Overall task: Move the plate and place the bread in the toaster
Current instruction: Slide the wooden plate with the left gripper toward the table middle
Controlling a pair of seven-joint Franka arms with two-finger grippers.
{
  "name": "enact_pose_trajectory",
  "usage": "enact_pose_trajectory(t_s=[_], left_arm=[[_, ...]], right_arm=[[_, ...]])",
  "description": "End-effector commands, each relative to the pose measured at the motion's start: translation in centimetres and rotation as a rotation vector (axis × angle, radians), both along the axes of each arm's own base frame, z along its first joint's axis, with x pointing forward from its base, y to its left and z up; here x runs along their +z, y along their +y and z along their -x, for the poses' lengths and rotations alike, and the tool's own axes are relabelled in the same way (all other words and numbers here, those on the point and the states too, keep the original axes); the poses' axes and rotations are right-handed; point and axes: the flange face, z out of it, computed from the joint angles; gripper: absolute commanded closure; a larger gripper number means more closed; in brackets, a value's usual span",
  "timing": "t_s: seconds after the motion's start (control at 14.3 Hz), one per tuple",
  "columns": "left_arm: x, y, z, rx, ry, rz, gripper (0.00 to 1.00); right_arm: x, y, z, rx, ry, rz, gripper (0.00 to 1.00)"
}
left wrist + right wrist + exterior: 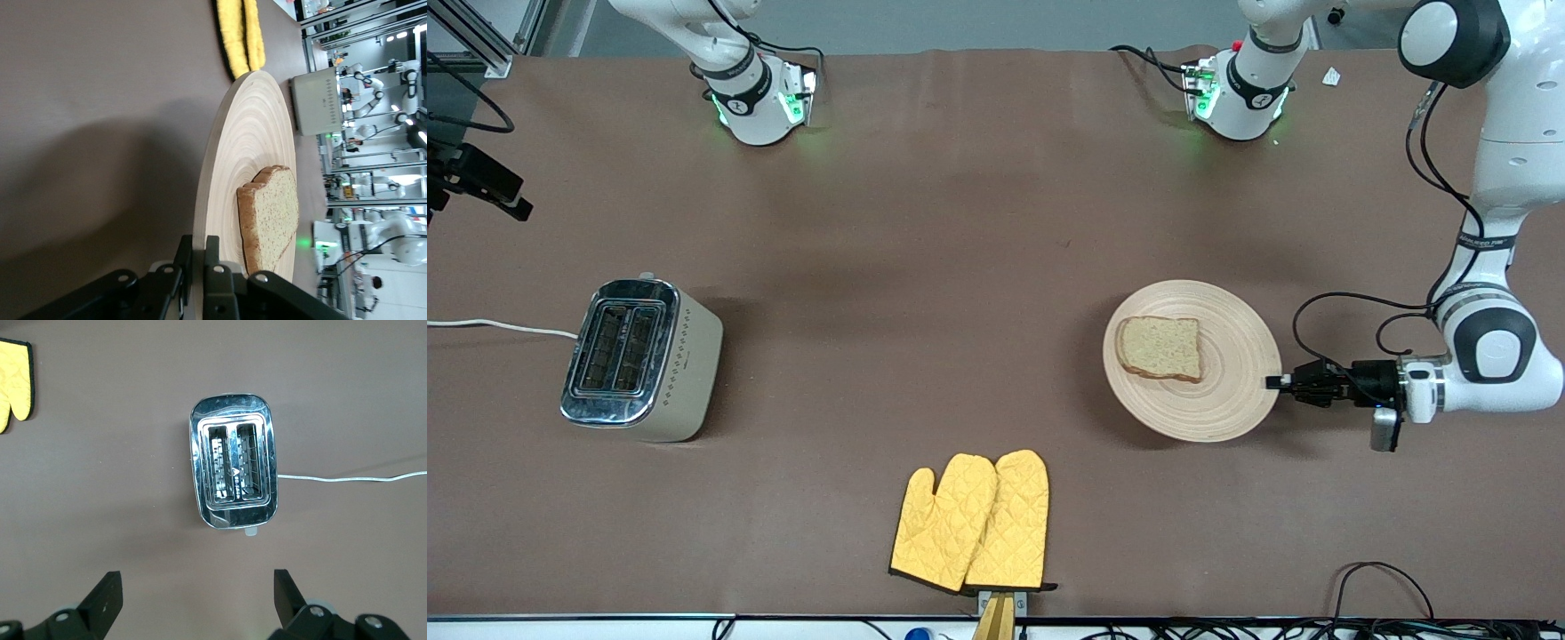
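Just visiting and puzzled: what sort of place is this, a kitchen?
Probably a robotics lab staging a kitchen chore: a toaster, bread on a wooden plate, and oven mitts lie on a brown table between two robot arms.

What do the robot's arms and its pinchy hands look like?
Both arms are smooth white tubes with black joint rings, and green lights glow at their bases. Thin black cables loop along them. The left gripper is black with slim fingers and a grey camera box beside it. The right gripper has two dark, flat-tipped fingers.
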Motion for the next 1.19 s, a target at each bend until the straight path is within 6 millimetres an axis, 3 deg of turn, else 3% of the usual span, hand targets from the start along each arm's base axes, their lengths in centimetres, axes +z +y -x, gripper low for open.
enact_pose_trajectory(t_s=[0.0,0.14,0.42,0.63,1.12], left_arm=[[2.5,-3.6,-0.4,-0.014,0.022,0.036,0.99],[2.2,-6.5,0.1,-0.014,0.019,0.021,0.99],[1.2,-14.2,1.9,0.005,0.051,-0.005,0.99],[-0.1,-18.0,3.3,0.020,0.051,-0.025,0.99],[-2.0,-27.8,5.4,0.074,0.085,-0.008,0.99]], right_arm=[[0.4,0.2,0.4,0.011,-0.002,-0.010,0.00],[0.4,0.1,0.4,0.010,-0.002,-0.010,0.00],[0.4,0.0,0.4,0.007,-0.002,-0.013,0.00],[0.4,-1.2,0.5,-0.021,-0.004,-0.088,0.00],[0.2,-1.5,0.7,-0.042,0.011,-0.095,0.00]])
